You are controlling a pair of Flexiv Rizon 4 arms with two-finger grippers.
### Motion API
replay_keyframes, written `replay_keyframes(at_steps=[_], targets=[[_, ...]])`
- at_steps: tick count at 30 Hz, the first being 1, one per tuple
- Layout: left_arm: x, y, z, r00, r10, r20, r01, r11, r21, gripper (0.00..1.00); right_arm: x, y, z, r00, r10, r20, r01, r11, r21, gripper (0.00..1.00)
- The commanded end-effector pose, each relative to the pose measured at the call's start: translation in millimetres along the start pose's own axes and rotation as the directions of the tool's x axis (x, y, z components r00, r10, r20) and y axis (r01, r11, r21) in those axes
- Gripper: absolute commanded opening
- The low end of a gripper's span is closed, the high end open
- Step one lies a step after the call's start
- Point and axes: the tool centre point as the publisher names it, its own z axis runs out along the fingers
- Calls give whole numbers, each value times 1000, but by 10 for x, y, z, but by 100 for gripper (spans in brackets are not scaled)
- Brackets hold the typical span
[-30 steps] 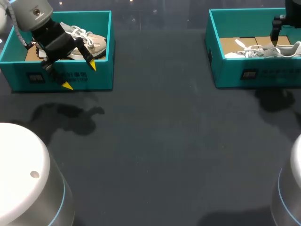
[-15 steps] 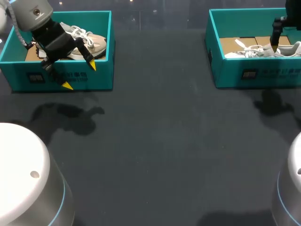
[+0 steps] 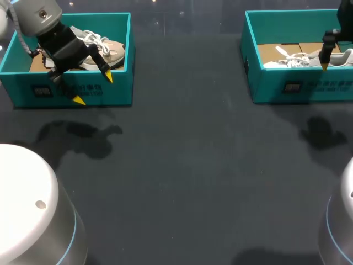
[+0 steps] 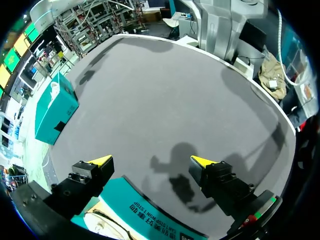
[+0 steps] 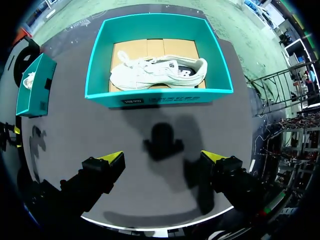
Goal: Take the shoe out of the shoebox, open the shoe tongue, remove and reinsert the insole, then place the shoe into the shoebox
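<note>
A white shoe [image 3: 306, 59] lies in the right teal shoebox [image 3: 292, 85] at the table's far right. My right gripper [image 5: 161, 157] hangs open above the box's front wall; the head view shows just one of its fingertips [image 3: 324, 67]. From the right wrist, the shoe [image 5: 155, 72] and box [image 5: 159, 96] lie ahead of the fingers. A beige shoe [image 3: 105, 48] rests in the left teal shoebox [image 3: 110, 91]. My left gripper [image 3: 94, 88] is open and empty over that box's front wall [image 4: 150, 212].
Dark grey table [image 3: 187, 165] stretches between and in front of the two boxes. Cardboard [image 3: 270, 52] lines the right box's floor. The left wrist view shows the right shoebox [image 4: 52, 112] at its left edge, across the table.
My right gripper has drifted from over the shoe toward the box's front wall. The left arm has stayed still.
</note>
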Motion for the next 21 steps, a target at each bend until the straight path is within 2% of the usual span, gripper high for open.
replay_keyframes(at_steps=[1, 6, 11, 13, 15, 16, 17, 21], targets=[[-29, 123, -130, 998, 64, -14, -64, 998, 25, 100, -6, -20, 4, 1000, 0, -1, 0, 1000, -5, 100], [-164, 428, -360, 991, 133, -30, -133, 991, 18, 100, -6, -20, 4, 1000, 0, -1, 0, 1000, -5, 100], [-260, 733, -533, 963, 257, -77, -260, 965, -42, 100, -6, -20, 4, 1000, 0, -1, 0, 1000, -5, 100], [-283, 867, -613, 929, 352, -110, -359, 932, -50, 100, -6, -20, 4, 1000, 0, -1, 0, 1000, -5, 100], [-290, 1025, -735, 851, 505, -142, -514, 857, -35, 100, -6, -20, 4, 1000, 0, -1, 0, 1000, -5, 100], [-309, 1119, -803, 846, 519, -126, -529, 845, -74, 100, -6, -20, 4, 1000, 0, -1, 0, 1000, -5, 100], [-373, 1197, -849, 885, 452, -115, -465, 875, -135, 100, -6, -20, 4, 1000, 0, -1, 0, 1000, -5, 100], [-373, 1197, -849, 885, 452, -115, -465, 875, -135, 100, -6, -20, 4, 1000, 0, -1, 0, 1000, -5, 100]])
